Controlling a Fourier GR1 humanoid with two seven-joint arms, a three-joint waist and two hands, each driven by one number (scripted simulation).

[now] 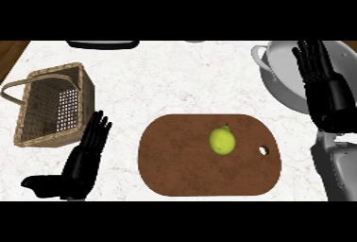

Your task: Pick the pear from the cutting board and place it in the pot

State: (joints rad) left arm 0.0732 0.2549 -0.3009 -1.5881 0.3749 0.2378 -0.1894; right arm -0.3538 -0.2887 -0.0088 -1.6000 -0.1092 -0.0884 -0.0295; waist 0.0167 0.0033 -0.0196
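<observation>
Head view: pear (222, 140) lies mid cutting board (209, 156), long axis toward the surface's far edge. Right robot hand (322, 78), fingers straight, hovers over the pot (279, 75); left robot hand (83, 158) rests open, beside the basket.

Head view looks steeply down onto counter (181, 85)

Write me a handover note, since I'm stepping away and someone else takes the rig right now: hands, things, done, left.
Left hand: open, holding nothing, at the lower left between the basket and the cutting board.
Right hand: open, holding nothing, over the pot at the upper right.
Pear: lying on the cutting board, right of its middle, untouched.
Done: nothing yet.
Left: grasp the pear, carry it to the pot, release it inside.
</observation>
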